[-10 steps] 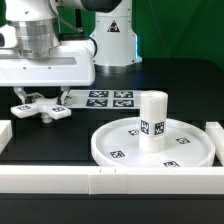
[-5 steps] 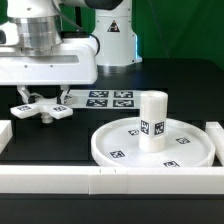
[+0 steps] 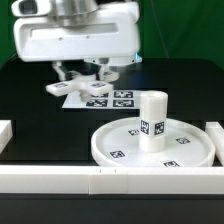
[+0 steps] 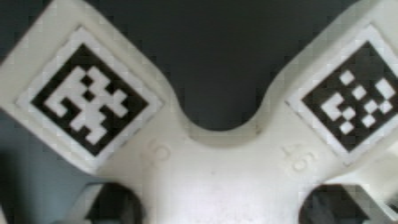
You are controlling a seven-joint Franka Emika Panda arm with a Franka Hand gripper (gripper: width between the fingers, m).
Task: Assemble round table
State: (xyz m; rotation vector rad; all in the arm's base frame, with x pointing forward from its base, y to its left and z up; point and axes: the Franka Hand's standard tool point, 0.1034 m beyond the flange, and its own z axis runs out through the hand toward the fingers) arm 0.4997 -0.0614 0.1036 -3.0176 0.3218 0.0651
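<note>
My gripper [image 3: 82, 76] is shut on the white cross-shaped foot [image 3: 60, 89] and holds it in the air above the marker board. In the wrist view the foot [image 4: 214, 150] fills the picture, with two tagged arms spreading away from the dark fingertips [image 4: 111, 205] on either side of it. The large rimmed disc [image 3: 115, 150] lies on the table at the exterior view's right. The short cylindrical leg [image 3: 151, 120] stands upright on the disc's centre. The gripper is to the left of the leg and higher than it.
The marker board [image 3: 112, 99] lies flat behind the disc. White border rails run along the front [image 3: 100, 181], the left [image 3: 5, 134] and the right [image 3: 215, 135]. The robot's base [image 3: 118, 58] stands at the back.
The gripper has risen from the table at the left and moved to the right with the cross-shaped foot in it. The disc and leg have not moved.
</note>
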